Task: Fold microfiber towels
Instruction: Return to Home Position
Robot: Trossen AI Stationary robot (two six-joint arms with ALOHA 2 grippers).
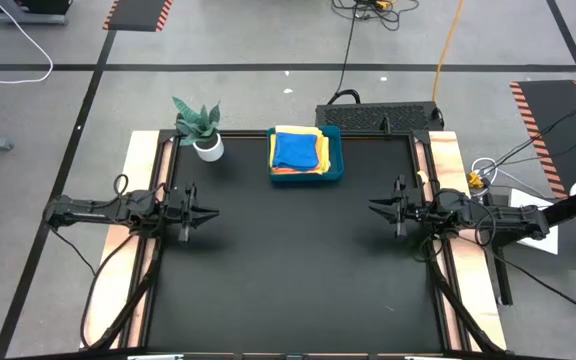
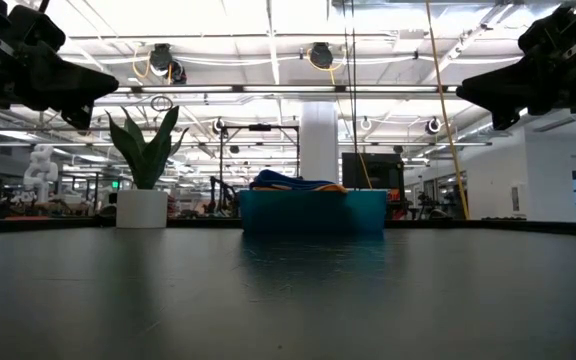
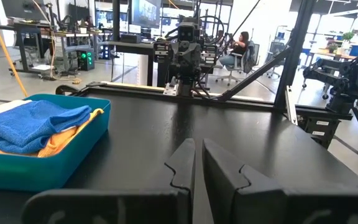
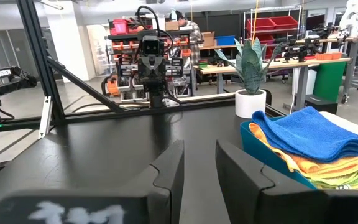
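Microfiber towels stacked in tray; both arms out wide.
Stack sits far-centre on table, no nearer left hand, fingers together, than right hand, fingers slightly apart.

The towels are soft, nappy cloth, matt. The tray looks like rigid, smooth plastic with a slight sheen. The desk is black and smooth, faintly reflective, and its side edges look like pale wood. The left tool and right tool look dark and matt. The pot is smooth and white.
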